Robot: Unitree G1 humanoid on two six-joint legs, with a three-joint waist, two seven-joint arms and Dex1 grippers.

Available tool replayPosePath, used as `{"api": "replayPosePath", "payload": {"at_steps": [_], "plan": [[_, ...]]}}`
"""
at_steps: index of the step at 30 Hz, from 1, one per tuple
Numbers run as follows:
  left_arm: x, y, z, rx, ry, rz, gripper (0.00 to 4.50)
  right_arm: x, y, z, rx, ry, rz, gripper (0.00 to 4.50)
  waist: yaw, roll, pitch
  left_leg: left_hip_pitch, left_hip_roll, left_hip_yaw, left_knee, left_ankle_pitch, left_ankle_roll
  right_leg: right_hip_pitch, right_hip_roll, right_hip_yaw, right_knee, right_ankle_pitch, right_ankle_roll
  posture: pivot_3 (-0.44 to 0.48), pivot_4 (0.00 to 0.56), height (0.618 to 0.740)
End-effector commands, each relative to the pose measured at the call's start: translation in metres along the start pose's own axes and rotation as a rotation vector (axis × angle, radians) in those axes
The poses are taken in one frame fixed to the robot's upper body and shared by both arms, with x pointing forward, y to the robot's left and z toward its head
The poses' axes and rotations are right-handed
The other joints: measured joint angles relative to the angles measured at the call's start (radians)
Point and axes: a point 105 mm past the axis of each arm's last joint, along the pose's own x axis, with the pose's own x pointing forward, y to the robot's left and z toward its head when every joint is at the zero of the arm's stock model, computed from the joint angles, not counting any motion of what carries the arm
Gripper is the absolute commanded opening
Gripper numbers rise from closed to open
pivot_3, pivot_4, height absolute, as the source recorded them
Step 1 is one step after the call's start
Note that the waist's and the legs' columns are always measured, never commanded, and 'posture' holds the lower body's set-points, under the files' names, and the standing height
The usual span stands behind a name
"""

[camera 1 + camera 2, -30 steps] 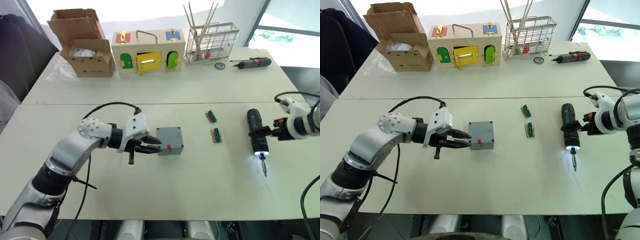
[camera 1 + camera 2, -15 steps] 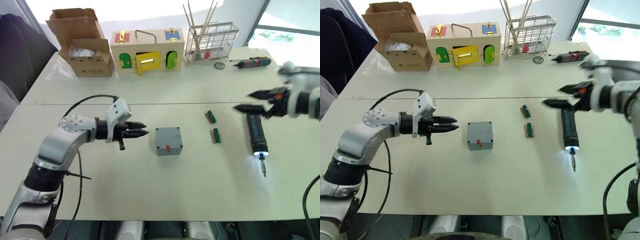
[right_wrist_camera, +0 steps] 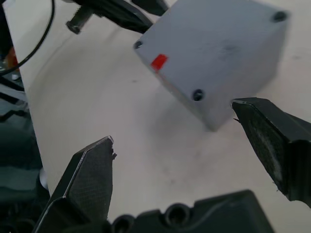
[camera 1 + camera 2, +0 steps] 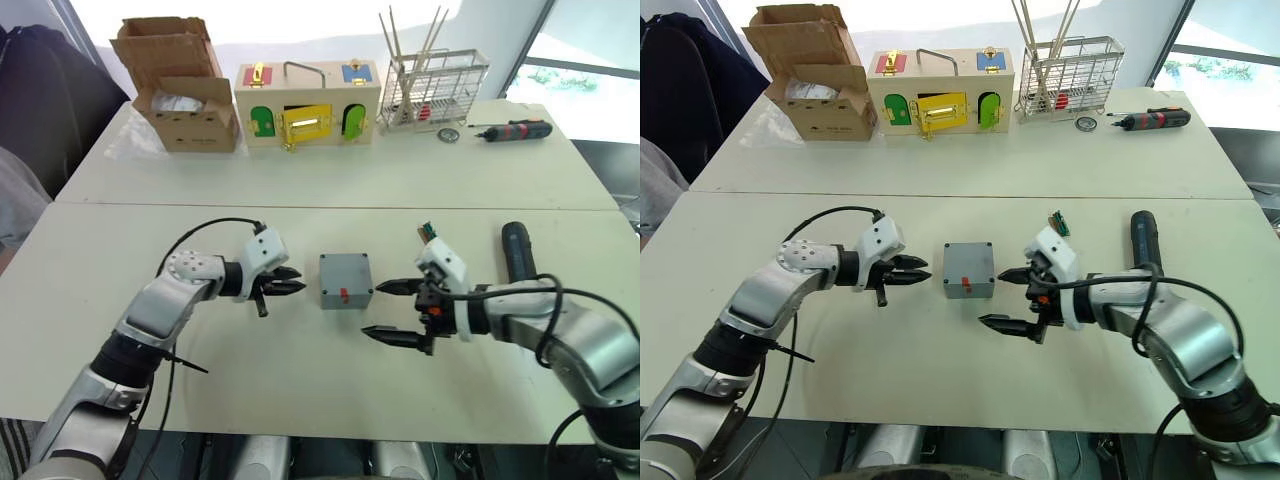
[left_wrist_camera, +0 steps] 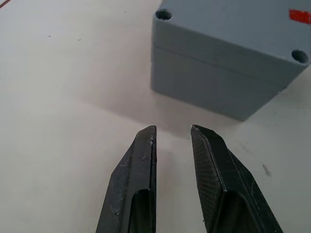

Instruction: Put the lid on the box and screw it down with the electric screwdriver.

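The grey box [image 4: 345,280] with a red mark on its near side stands mid-table. The lid [image 5: 233,29] lies on top of it, a seam showing under its rim. My left gripper [image 4: 292,280] points at the box's left side from a short gap away, open only narrowly and holding nothing. On the box's right and a little nearer to me, my right gripper [image 4: 378,310] is spread wide open and empty. The black electric screwdriver [image 4: 518,255] lies on the table behind my right forearm, its tip hidden.
Along the far edge stand a cardboard box [image 4: 180,85], a wooden box with coloured doors [image 4: 305,105] and a wire rack [image 4: 432,85]. A red-and-black screwdriver [image 4: 515,131] lies at the far right. A small green part [image 4: 1058,222] lies beside my right gripper.
My right gripper let go of the electric screwdriver, opened and swung left to the box. My left gripper backed off the box, then came near again. The camera also shifted.
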Motion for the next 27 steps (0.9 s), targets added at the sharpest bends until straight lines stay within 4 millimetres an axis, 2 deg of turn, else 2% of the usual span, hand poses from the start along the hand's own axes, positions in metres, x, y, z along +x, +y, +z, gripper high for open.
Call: {"api": "replayPosePath", "payload": {"at_steps": [1, 4, 10, 18, 23, 27], "plan": [[0.002, 0.005, 0.008, 0.065, -0.006, 0.018, 1.08, 0.002, -0.004, 0.005, -0.036, -0.023, -0.044, 4.46, 0.000, 0.000, 0.000, 0.000, 0.000, 0.000, 0.000, 0.000, 0.000, 0.000, 0.000, 0.000, 0.000, 0.000, 0.000, 0.000, 0.150, 0.731], [0.004, 0.005, 0.008, 0.065, -0.010, 0.014, 1.08, 0.006, -0.002, 0.004, -0.030, -0.026, -0.044, 4.46, -0.002, 0.000, 0.000, 0.000, 0.000, 0.000, 0.000, 0.000, 0.000, 0.000, 0.000, 0.000, 0.000, 0.000, 0.000, 0.000, 0.150, 0.731], [0.022, 0.004, 0.015, 0.099, -0.041, -0.012, 1.08, 0.016, 0.013, 0.002, 0.001, -0.034, -0.001, 4.46, 0.000, 0.000, 0.000, 0.000, 0.000, -0.001, 0.001, 0.000, 0.001, 0.001, 0.000, -0.001, 0.000, 0.000, 0.000, 0.000, 0.150, 0.731], [0.037, 0.006, 0.024, 0.124, -0.078, -0.021, 1.08, 0.020, 0.018, 0.007, 0.021, -0.056, 0.005, 4.46, 0.000, -0.001, 0.000, 0.000, -0.001, -0.001, 0.002, -0.001, 0.001, 0.001, 0.000, -0.001, 0.000, 0.000, 0.000, 0.000, 0.150, 0.731], [0.038, 0.011, 0.024, 0.130, -0.083, -0.002, 1.08, 0.020, 0.020, 0.009, 0.031, -0.062, 0.006, 4.46, 0.000, -0.001, 0.000, 0.000, -0.001, -0.001, 0.002, -0.001, 0.001, 0.001, 0.000, -0.001, 0.000, 0.000, 0.000, 0.000, 0.150, 0.731], [0.027, 0.024, 0.016, 0.136, -0.045, 0.068, 1.08, 0.011, 0.016, 0.008, 0.002, -0.037, -0.020, 4.46, 0.000, -0.001, 0.000, 0.000, -0.001, -0.001, 0.002, -0.001, 0.001, 0.001, 0.000, -0.001, 0.000, 0.000, 0.000, 0.000, 0.150, 0.731]]}}
